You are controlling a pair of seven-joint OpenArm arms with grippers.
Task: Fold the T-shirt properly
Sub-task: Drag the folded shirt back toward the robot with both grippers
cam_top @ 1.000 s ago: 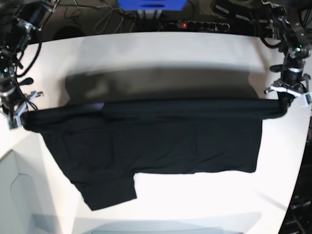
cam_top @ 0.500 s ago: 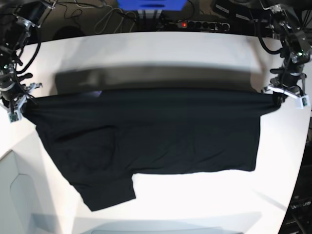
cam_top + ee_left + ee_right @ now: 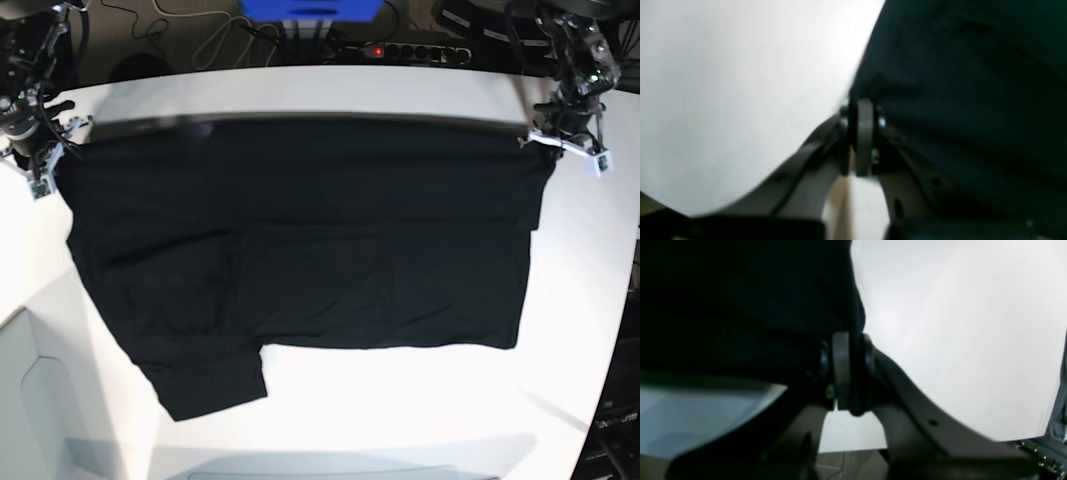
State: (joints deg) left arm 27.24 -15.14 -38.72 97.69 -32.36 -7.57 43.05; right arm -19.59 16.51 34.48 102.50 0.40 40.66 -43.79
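The black T-shirt [image 3: 300,240] hangs stretched between my two grippers over the white table [image 3: 420,410], its lower part and one sleeve [image 3: 215,385] resting on the surface. On the right of the base view my left gripper [image 3: 560,143] is shut on the shirt's upper corner; the left wrist view shows its fingertips [image 3: 864,133] pinching the dark cloth [image 3: 973,100]. At the left edge of the base view my right gripper [image 3: 45,172] is shut on the other upper corner, its fingertips [image 3: 850,373] clamped on the cloth [image 3: 740,306].
A power strip [image 3: 400,50], cables [image 3: 220,35] and a blue box [image 3: 310,10] lie behind the table's far edge. The table's curved right edge [image 3: 610,350] is near. A pale cut-out panel [image 3: 30,390] sits at front left.
Both grippers have carried the shirt's upper edge away toward the far side of the table, unrolling the folded band so the cloth spreads out larger.
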